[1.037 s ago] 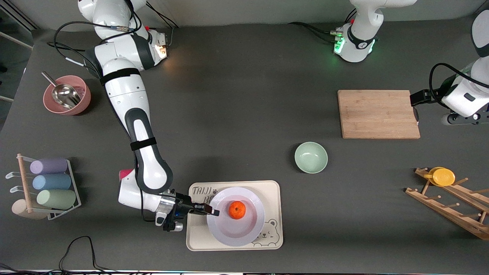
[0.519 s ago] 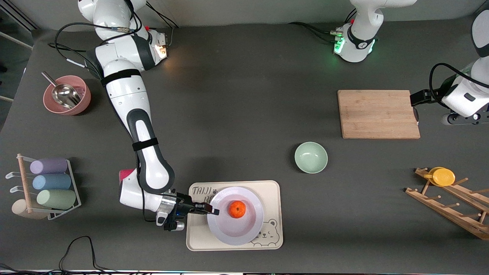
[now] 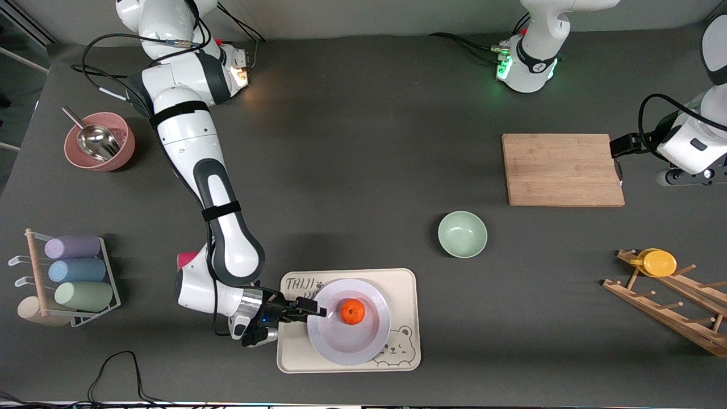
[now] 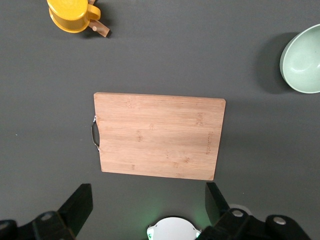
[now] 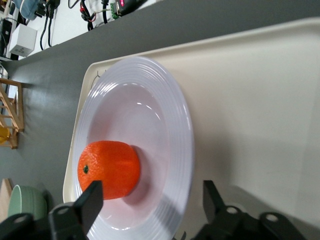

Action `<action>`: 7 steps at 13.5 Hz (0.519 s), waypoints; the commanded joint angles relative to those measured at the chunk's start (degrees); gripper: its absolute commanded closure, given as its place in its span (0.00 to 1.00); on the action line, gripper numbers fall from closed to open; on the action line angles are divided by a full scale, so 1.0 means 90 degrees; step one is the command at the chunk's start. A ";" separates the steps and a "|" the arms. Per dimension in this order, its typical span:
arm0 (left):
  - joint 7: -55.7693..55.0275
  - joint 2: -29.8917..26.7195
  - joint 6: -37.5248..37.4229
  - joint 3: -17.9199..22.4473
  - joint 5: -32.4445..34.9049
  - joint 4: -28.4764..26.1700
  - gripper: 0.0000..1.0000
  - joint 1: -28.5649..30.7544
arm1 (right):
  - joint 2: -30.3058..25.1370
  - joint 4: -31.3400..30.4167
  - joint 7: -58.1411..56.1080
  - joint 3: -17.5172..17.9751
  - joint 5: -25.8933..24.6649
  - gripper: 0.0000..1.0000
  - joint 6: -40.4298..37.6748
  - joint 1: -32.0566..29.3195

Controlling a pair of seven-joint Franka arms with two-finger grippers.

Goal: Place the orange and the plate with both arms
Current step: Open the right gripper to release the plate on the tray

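The white plate (image 3: pixel 341 353) lies on the cream tray (image 3: pixel 406 284), with the orange (image 3: pixel 352 312) resting in its well. My right gripper (image 3: pixel 316 311) is low at the plate's edge toward the right arm's end of the table. In the right wrist view this gripper (image 5: pixel 151 195) stands open. The plate's rim (image 5: pixel 172 130) lies between its spread fingers without touching them, and the orange (image 5: pixel 109 170) sits just inside. The left arm (image 3: pixel 690 145) waits high beside the cutting board. Its gripper (image 4: pixel 147 192) is open and holds nothing.
A bamboo cutting board (image 3: pixel 562 169) and a pale-green bowl (image 3: pixel 462 234) lie farther from the camera than the tray. A wooden rack with a yellow mug (image 3: pixel 659 263) stands at the left arm's end. A pink bowl with a scoop (image 3: pixel 99 141) and a cup rack (image 3: pixel 74 272) stand at the right arm's end.
The right gripper's jaws have gone from shut on the plate's rim to open. The plate has settled flat on the tray. The left arm has not moved.
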 commanded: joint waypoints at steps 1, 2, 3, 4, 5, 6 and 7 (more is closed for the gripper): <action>-0.0026 -0.0007 -0.0080 -0.0001 0.0052 0.0014 0.00 0.0004 | -0.0292 0.0023 -0.0021 -0.0012 -0.0563 0.00 -0.0026 0.0000; -0.0026 -0.0007 -0.0080 -0.0001 0.0052 0.0005 0.00 0.0004 | -0.0389 0.0023 -0.0002 -0.0012 -0.0864 0.00 -0.0065 0.0009; -0.0026 -0.0007 -0.0080 -0.0001 0.0052 0.0014 0.00 0.0004 | -0.0574 0.0023 -0.0002 -0.0012 -0.1225 0.00 -0.0210 0.0000; -0.0026 -0.0007 -0.0080 -0.0001 0.0052 0.0014 0.00 0.0004 | -0.0798 -0.0006 -0.0002 -0.0012 -0.1567 0.00 -0.0550 -0.0010; -0.0026 -0.0007 -0.0061 -0.0001 0.0052 0.0014 0.00 0.0004 | -0.1110 -0.0035 0.0047 -0.0032 -0.1851 0.00 -0.0940 -0.0029; -0.0026 -0.0007 -0.0061 -0.0001 0.0052 0.0005 0.00 0.0004 | -0.1451 -0.0084 0.0067 -0.0100 -0.2124 0.00 -0.1254 -0.0078; -0.0026 -0.0007 -0.0061 -0.0001 0.0052 0.0005 0.00 0.0004 | -0.1725 -0.0171 0.0144 -0.0236 -0.2378 0.00 -0.1701 -0.0175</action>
